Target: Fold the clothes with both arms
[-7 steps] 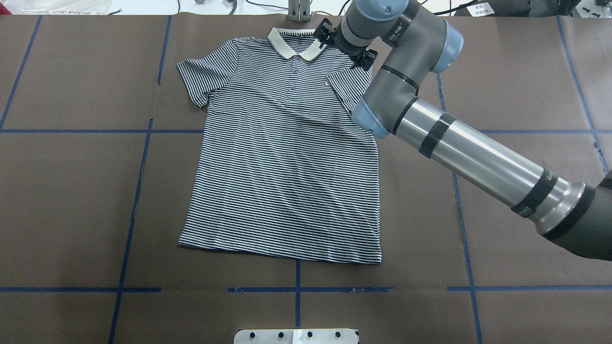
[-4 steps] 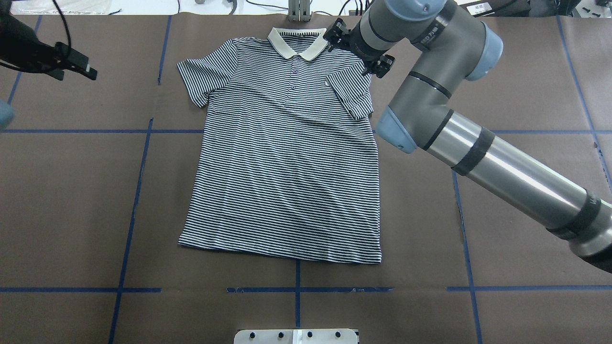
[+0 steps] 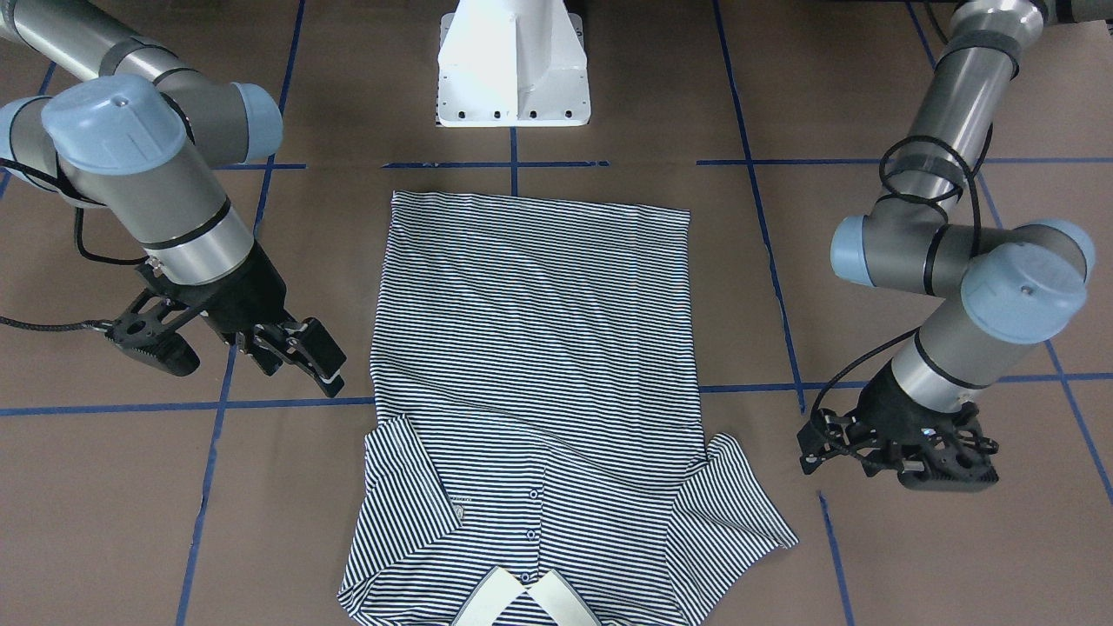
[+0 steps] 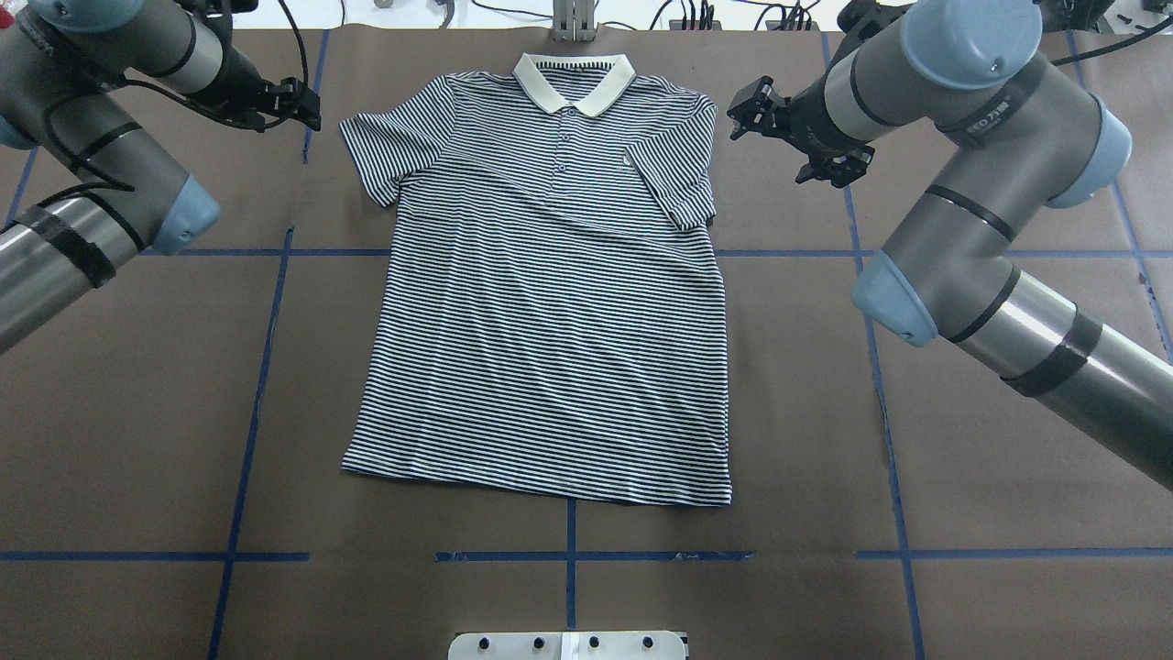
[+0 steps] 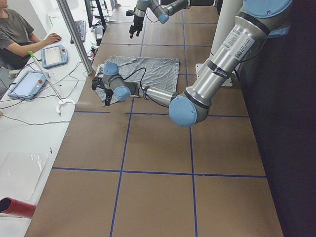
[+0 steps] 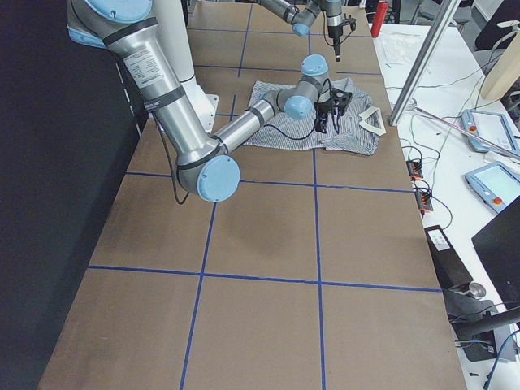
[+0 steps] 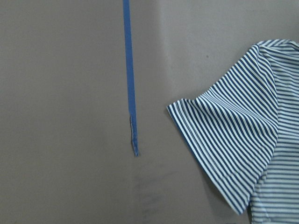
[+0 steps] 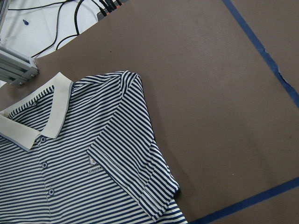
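On the left side, the left gripper (image 4: 307, 108) hangs over the bare brown table (image 4: 137, 412), up by the far edge. Its two fingers are spread wide apart and it holds nothing. It is just beside the shirt's left sleeve (image 4: 385, 151) but does not touch it. A blue tape line (image 7: 130, 84) runs on the table under this gripper, and its end is close to the sleeve's edge.

In the middle lies the striped shirt (image 4: 550, 312). It is flat on the table with its front up. The cream collar (image 4: 575, 81) is at the far side, away from the robot, and the bottom hem is on the robot's side. The left sleeve sticks out to the side. The right sleeve (image 4: 676, 179) is folded in over the chest (its edge lies right by the small logo (image 8: 92, 163)).

On the right side, the right gripper (image 4: 786, 137) hangs over the table near the shirt's right shoulder. Its fingers are wide open too, and there is nothing between them. It does not touch the shirt; some bare table shows between them.
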Action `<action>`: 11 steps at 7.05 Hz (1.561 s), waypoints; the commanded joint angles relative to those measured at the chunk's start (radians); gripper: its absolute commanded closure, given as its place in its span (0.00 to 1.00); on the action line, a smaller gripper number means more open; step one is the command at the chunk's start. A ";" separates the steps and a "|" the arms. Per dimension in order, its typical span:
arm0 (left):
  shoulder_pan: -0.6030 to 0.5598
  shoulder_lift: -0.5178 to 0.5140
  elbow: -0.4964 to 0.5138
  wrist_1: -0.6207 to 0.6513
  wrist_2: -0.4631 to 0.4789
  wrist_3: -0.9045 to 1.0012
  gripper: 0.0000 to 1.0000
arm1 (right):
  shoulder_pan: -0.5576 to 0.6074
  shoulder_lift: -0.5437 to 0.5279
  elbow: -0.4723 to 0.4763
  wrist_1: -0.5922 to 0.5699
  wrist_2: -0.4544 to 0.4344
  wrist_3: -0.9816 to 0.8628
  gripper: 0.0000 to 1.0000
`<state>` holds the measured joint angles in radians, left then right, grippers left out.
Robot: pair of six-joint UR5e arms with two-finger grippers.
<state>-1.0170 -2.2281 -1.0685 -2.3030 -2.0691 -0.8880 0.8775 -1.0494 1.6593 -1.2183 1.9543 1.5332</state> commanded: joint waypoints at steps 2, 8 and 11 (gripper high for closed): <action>0.063 -0.094 0.281 -0.294 0.119 -0.015 0.39 | 0.000 -0.024 0.025 -0.001 -0.005 -0.007 0.00; 0.080 -0.182 0.438 -0.412 0.185 -0.015 0.44 | -0.002 -0.024 0.022 -0.003 -0.014 -0.007 0.00; 0.084 -0.191 0.459 -0.420 0.202 -0.015 0.53 | -0.002 -0.026 0.022 -0.003 -0.014 -0.007 0.00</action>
<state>-0.9344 -2.4150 -0.6163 -2.7208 -1.8712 -0.9035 0.8749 -1.0751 1.6806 -1.2210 1.9406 1.5263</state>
